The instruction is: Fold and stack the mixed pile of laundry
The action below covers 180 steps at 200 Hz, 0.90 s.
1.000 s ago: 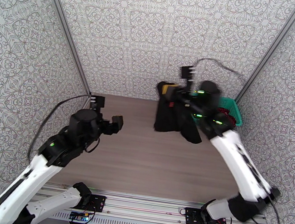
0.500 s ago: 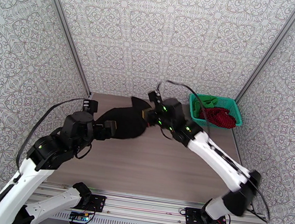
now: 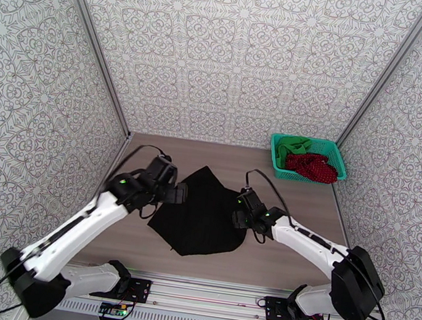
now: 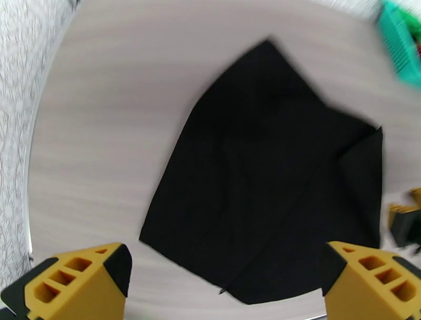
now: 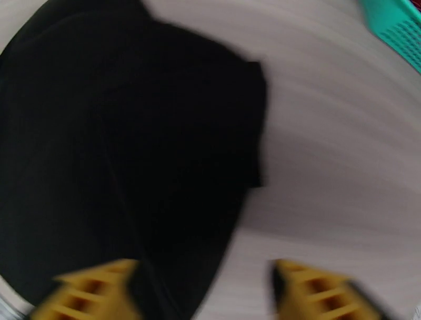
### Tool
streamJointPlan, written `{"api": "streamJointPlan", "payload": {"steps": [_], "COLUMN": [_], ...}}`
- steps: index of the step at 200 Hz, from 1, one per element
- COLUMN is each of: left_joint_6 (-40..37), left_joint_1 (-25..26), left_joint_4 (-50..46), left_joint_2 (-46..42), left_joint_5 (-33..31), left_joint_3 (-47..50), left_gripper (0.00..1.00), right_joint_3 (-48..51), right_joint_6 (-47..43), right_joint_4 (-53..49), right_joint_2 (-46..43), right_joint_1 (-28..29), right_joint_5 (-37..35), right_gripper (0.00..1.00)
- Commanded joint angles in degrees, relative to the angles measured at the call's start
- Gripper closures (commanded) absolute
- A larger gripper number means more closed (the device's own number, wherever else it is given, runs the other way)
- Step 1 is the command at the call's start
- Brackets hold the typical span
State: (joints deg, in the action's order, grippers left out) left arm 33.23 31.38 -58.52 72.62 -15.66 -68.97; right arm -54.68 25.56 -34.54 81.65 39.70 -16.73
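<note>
We log black garment flat on tabletop, ready to fold; left hand, right hand wide, empty.

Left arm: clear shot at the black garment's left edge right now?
Probably yes. The left gripper hovers open at the left edge of the black garment, which lies flat on the table, and the right gripper sits at its opposite side.
</note>
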Motion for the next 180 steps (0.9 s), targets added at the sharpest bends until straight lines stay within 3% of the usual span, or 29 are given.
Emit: {"api": "streamJointPlan", "payload": {"steps": [1,45,92,114,136,154,163,180], "left_joint_6": [3.3,5.4,6.3,6.6,7.6,8.5,9.0,10.3], "left_joint_1": [-3.7,-11.1,-11.9,-10.6,-9.1,-8.0,-7.4,-6.1], "left_joint_4": [-0.9,6.9,16.6,18.6,20.6,21.1,20.9,20.0], "left_joint_2": [4.2,12.9,26.2,31.6,33.2,32.6,31.6,28.8], "left_joint_5": [0.0,1.6,6.4,8.0,9.3,10.1,10.2,10.1], "left_joint_3": [4.1,13.4,15.2,15.2,16.8,18.4,19.4,21.5], "left_gripper": [0.00,0.01,0.06,0.28,0.72,1.00,1.00,1.00], "right_joint_3": [-4.6,-3.8,-2.0,-3.3,-4.7,-6.1,-7.3,-11.3], "right_joint_6": [2.9,5.8,7.2,6.8,6.3,5.8,5.3,3.5], "right_joint_4": [-5.3,-7.2,-2.4,-0.5,1.0,0.9,0.3,-1.5], "right_joint_2": [-3.0,-3.9,4.5,10.6,14.9,17.2,18.2,20.3], "right_joint_1": [-0.8,-0.9,-1.4,-1.6,-1.6,-1.6,-1.7,-1.9], "right_joint_5": [-3.1,7.3,7.0,8.6,11.6,11.0,9.8,6.4], "right_gripper": [0.01,0.01,0.02,0.08,0.15,0.24,0.32,0.68]}}
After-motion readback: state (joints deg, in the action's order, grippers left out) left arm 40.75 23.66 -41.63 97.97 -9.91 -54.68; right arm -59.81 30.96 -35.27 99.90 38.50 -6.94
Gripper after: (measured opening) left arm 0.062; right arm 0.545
